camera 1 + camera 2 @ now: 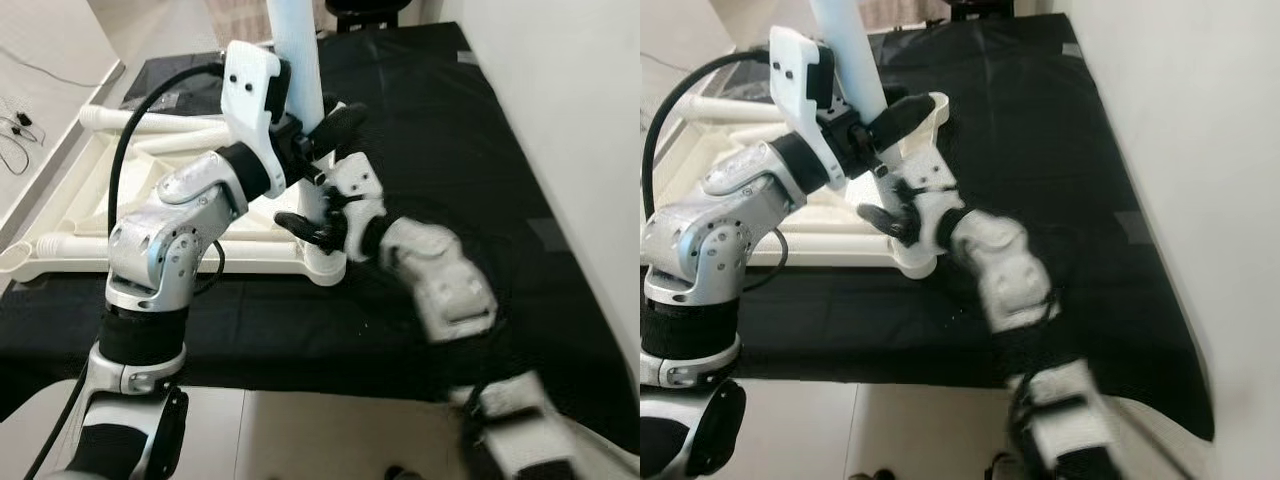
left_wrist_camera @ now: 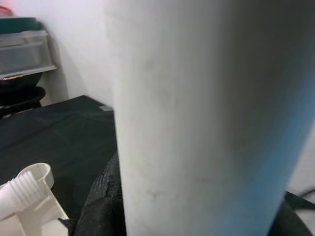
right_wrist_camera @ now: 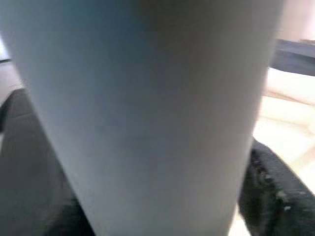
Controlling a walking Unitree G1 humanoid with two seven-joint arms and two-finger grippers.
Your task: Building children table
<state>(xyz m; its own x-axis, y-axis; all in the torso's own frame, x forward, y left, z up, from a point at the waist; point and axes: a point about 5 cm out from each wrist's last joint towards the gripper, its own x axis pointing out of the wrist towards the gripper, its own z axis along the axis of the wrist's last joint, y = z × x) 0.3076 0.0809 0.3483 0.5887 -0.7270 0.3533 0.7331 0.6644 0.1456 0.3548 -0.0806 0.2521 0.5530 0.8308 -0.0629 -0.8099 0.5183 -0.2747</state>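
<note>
Black cloth (image 1: 420, 110) across the table, white table top (image 1: 150, 215) flat on it at 9 o'clock. White table leg (image 1: 297, 60) upright at its near corner, toward 12 o'clock. Left gripper (image 1: 325, 135) clamped round leg, right gripper (image 1: 315, 225) pinching it lower down.

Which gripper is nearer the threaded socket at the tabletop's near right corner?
Right. The right gripper is clamped round the white leg low down, just above the corner socket. The left gripper holds the same leg higher up, farther from it.
</note>
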